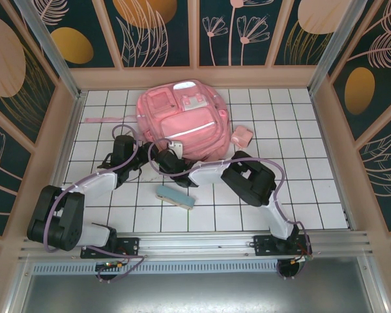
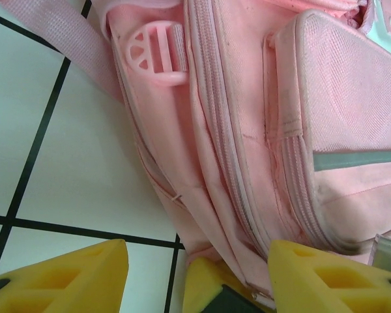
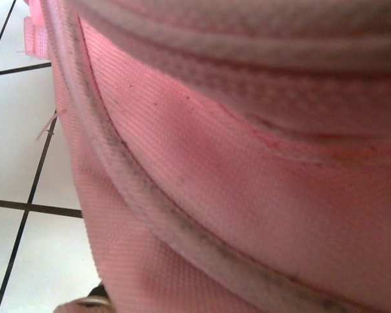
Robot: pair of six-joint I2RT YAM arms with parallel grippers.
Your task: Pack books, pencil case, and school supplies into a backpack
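Two grippers crowd the near edge of the backpack (image 1: 182,117), so I'd call this the opening step: getting the bag unzipped or held agape before anything goes in.

Far left first. The left gripper (image 2: 197,246) stands partly open. One of its yellow fingers (image 2: 65,277) is over bare tile and the other sits by the bag's lower seam. It grips nothing that I can see.

Now the middle. The backpack lies flat at the far centre of the table (image 1: 313,195), with its front pockets up, a pale strip across it and one strap trailing off to the left. It is soft pink fabric, a bit grubby along the piping. The zip lines I can make out look shut. My guess is it will sag and slide if tugged from one side only.

The right gripper (image 1: 171,151) is closed tight at that near edge. Its own camera is pressed against pink weave, so I can't tell whether it has a zip pull, a fold of cloth, or nothing.

The next move calls for the left gripper to pin the bag while the right draws along the zip.

Just below them the case (image 1: 176,197) lies on the tiles, pale blue-teal and apart from the bag.

Over to the right, the pink item (image 1: 242,136) sits just beside the bag's edge. Neither has been packed yet.
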